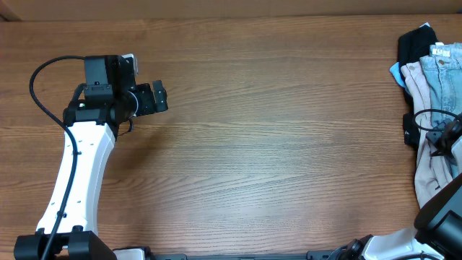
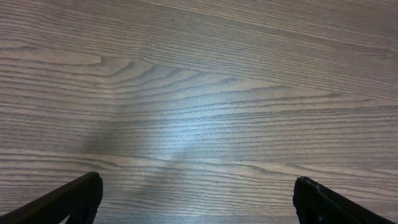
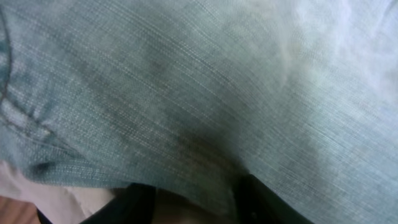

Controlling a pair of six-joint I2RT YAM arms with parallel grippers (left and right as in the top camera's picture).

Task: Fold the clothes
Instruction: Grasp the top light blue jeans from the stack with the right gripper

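Note:
The light-blue denim jeans point(image 1: 443, 66) lie in a pile of clothes at the table's right edge, partly cut off by the frame. In the right wrist view the jeans point(image 3: 205, 87) fill almost the whole picture. My right gripper point(image 3: 196, 190) is pressed into them, its two dark fingers standing either side of a bunched fold of denim. Whether the fingers are pinching that fold I cannot tell. My left gripper point(image 1: 160, 97) hovers far off at the left over bare wood. It is open point(image 2: 198, 190) with nothing between its fingers.
Beige trousers point(image 1: 427, 155) lie under and beside the jeans, and a black garment point(image 1: 416, 43) sits at the pile's far end. The right arm's black links and cable point(image 1: 433, 126) cross the pile. The wooden table point(image 1: 274, 137) stretches between the arms.

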